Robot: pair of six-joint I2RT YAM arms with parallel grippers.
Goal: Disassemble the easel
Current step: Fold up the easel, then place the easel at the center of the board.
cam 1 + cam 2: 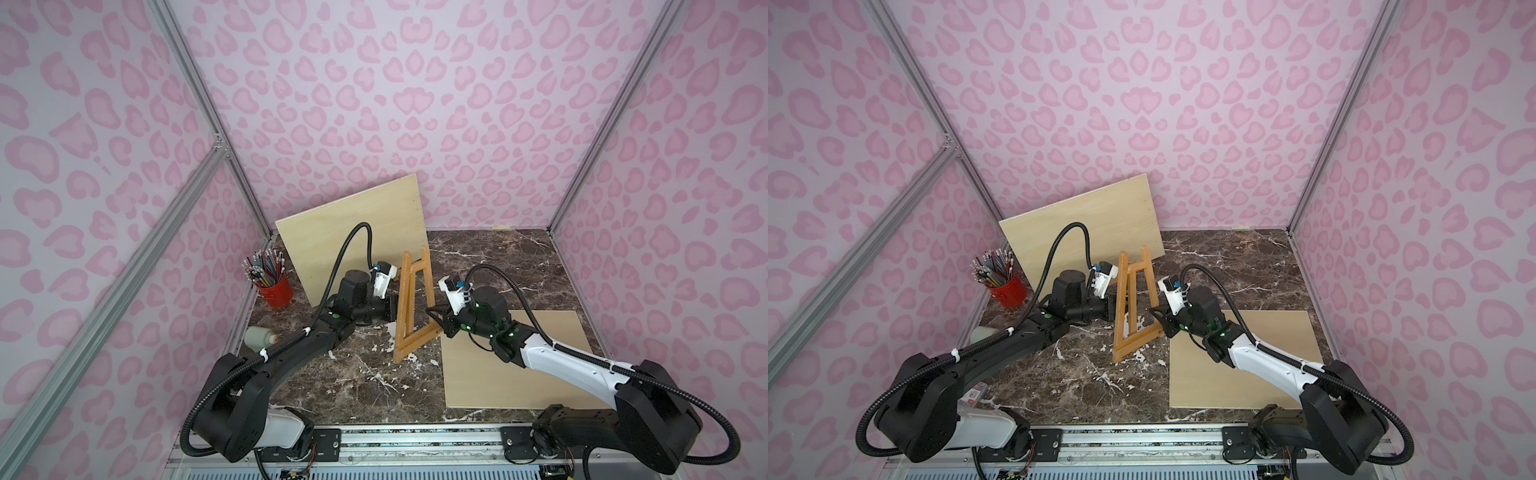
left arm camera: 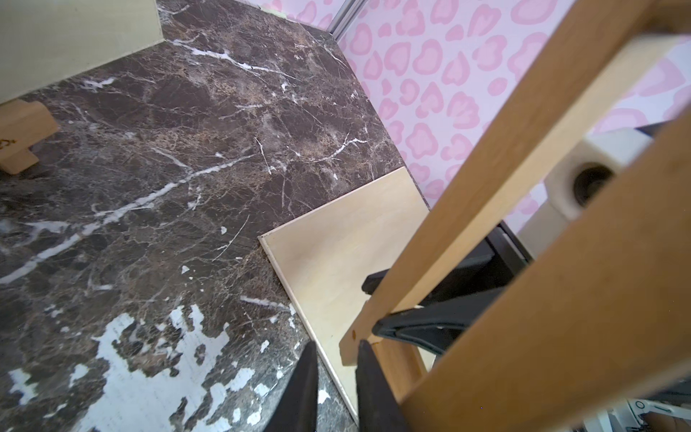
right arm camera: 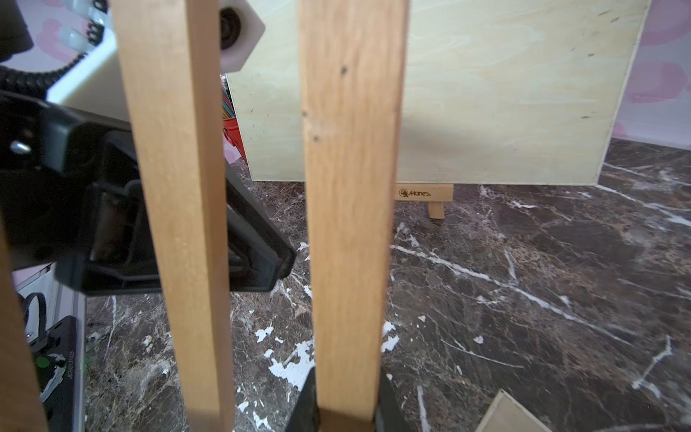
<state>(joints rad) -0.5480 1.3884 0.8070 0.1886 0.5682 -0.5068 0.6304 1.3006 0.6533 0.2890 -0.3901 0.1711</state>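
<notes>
Wooden easel (image 1: 401, 324) is held up above the marble table (image 1: 353, 395). Low on one front leg the right gripper (image 1: 435, 319) is clamped tight. The left gripper (image 2: 334, 389), just beside the opposite leg, has its fingers narrowly parted, gripping nothing. Farther back leans a plywood board (image 1: 353, 232).

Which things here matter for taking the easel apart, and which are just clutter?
In play: easel; right end effector gripping its leg; left end effector beside it.
Lying about: red pencil cup; leaning board; flat board.
</notes>
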